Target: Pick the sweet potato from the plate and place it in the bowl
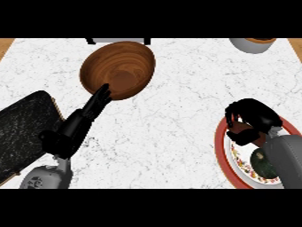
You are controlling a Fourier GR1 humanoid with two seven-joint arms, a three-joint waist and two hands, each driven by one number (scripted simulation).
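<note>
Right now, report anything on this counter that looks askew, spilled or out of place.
Nothing is spilled or damaged. The wooden bowl sits upright on the counter, the plate lies flat, and the dark slab overhangs the left edge at an angle.

A brown wooden bowl (118, 69) sits far left of the red-rimmed plate (221, 153); sweet potato in the right hand.

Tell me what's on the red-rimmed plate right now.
A dark green item lies on the plate. The right hand curls over its upper part, hiding whatever sits beneath; a sweet potato shows between the fingers.
</note>
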